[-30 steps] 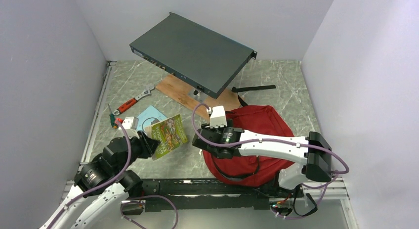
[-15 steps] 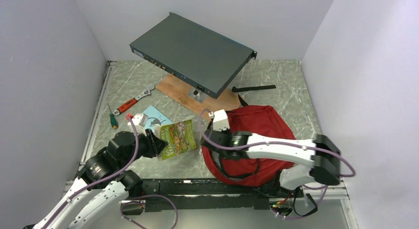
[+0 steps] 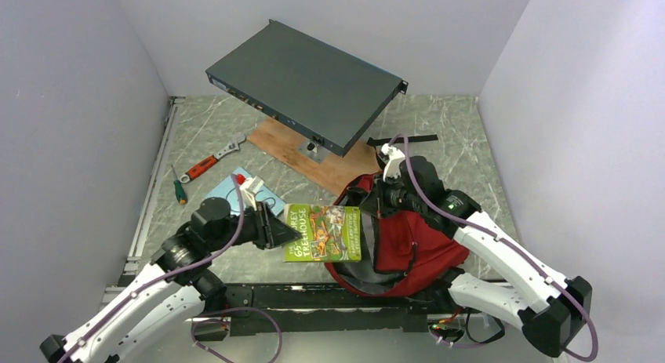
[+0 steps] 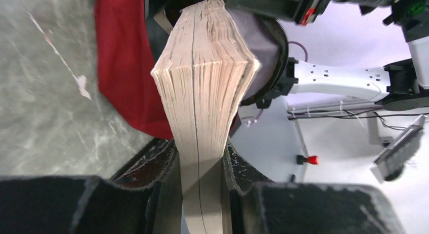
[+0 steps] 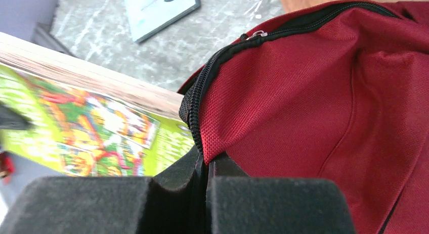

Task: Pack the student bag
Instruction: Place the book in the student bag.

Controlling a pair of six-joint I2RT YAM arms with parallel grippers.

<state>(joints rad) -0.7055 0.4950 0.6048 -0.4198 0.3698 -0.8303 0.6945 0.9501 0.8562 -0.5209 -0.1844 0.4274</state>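
Observation:
The student bag (image 3: 419,241) is a red backpack lying at the table's front right, its black-zippered mouth facing left. My right gripper (image 3: 376,201) is shut on the zipper edge (image 5: 202,100) of that mouth and holds it raised. My left gripper (image 3: 281,230) is shut on a green picture-cover book (image 3: 323,233), held flat with its far end at the bag's opening. The left wrist view looks along the book's page edges (image 4: 205,77), with the red fabric (image 4: 119,57) behind on the left. The right wrist view shows the book's cover (image 5: 91,128) just left of the lifted edge.
A flat dark grey metal box (image 3: 306,85) stands tilted at the back over a wooden board (image 3: 314,155). A red-handled wrench (image 3: 210,161), a screwdriver (image 3: 179,189) and a light blue booklet (image 3: 252,184) lie left of centre. A black strap (image 3: 404,140) lies behind the bag.
My left arm carried the book rightwards to the bag's mouth. My right gripper shut on the bag's zipper edge and pulled it up and back, opening the mouth.

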